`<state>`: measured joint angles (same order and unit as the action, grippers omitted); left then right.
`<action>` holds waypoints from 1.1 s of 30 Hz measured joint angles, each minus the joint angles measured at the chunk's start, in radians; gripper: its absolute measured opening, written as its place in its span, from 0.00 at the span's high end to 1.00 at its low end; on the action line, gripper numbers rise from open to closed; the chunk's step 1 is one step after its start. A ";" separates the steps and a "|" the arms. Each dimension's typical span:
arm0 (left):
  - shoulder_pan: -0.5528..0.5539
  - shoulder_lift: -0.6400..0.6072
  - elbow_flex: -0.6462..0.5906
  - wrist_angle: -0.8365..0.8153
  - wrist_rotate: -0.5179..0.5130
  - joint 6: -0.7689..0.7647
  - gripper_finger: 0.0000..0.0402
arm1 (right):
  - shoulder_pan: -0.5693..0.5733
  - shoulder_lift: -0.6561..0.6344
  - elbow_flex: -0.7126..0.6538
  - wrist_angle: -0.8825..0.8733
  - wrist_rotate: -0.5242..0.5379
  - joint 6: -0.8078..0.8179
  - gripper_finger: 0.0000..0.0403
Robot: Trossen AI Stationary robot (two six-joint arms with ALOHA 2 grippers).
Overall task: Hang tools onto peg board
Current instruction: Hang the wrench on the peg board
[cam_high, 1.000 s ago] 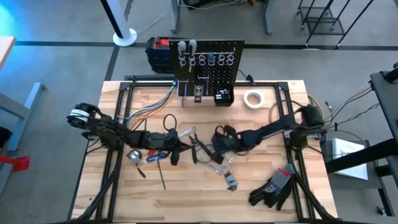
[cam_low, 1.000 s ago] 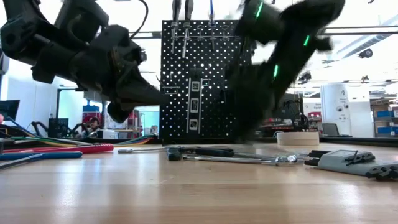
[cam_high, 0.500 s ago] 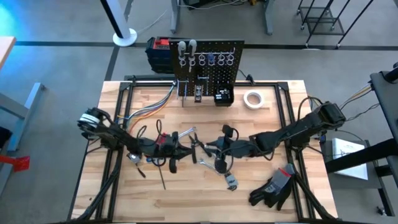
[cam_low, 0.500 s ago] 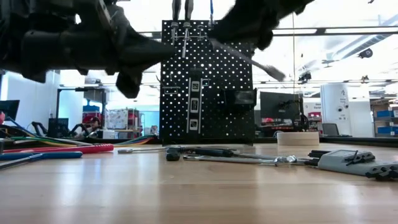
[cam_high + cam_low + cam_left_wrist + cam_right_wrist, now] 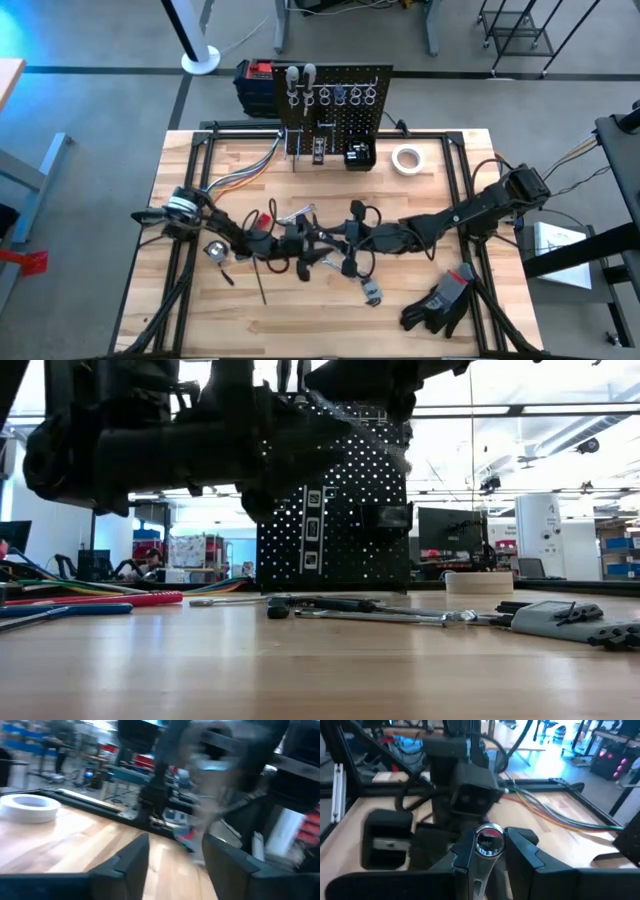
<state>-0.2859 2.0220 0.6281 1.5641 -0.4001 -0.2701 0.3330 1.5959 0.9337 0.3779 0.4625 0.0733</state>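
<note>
Down at the front of the desk point(image 5: 200, 330) there's a pair of black gloves point(image 5: 440, 300), off to the right arm's side, with a small silver tool point(image 5: 372, 292) lying just up from them. Mid-desk is where the action is: both arms meet over the scatter of tools point(image 5: 262, 252). The right gripper point(image 5: 487, 851) is clenched on a silver wrench point(image 5: 489, 842), its round head poking up between the fingers. The left gripper point(image 5: 175, 851) sits right opposite, fingers spread apart and nothing visibly between them, nose to nose with its partner.

This looks like a handover or a regrasp in mid-air, with the wrench now in the right arm's keeping. The next move, I'd say, calls for the left gripper to close on it and the right gripper to let go, and that needs the wrench end lined up squarely with the left fingers.

Further back, a white tape roll point(image 5: 406, 159) sits near the board. At the far edge stands the peg board point(image 5: 335, 110), several tools already hanging from its top row, a red-and-black box point(image 5: 257, 82) behind.

Hard to read: the left wrist view is smeared with motion, the low view is mostly blocked by dark arm bodies, and which hooks are free I can't tell.
</note>
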 joint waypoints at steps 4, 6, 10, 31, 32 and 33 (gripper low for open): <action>0.008 -0.002 0.012 0.007 -0.020 -0.006 0.52 | 0.012 0.000 0.000 0.005 0.096 -0.009 0.84; 0.008 -0.002 0.023 0.005 -0.021 -0.004 0.51 | 0.012 0.000 0.000 0.006 0.135 -0.011 0.84; 0.007 -0.003 0.033 -0.004 -0.008 -0.005 0.53 | 0.012 0.005 0.000 0.002 0.228 -0.027 0.84; 0.043 -0.016 0.050 -0.041 -0.055 -0.072 0.55 | 0.014 0.052 -0.001 0.050 0.333 -0.071 0.84; 0.046 -0.016 0.053 -0.046 -0.060 -0.074 0.55 | 0.014 0.052 -0.001 0.050 0.333 -0.073 0.84; 0.049 -0.016 0.054 -0.048 -0.065 -0.083 0.56 | 0.014 0.052 -0.001 0.050 0.332 -0.074 0.84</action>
<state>-0.2367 2.0056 0.6823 1.5160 -0.4652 -0.3532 0.3470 1.6482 0.9329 0.4280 0.7948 -0.0004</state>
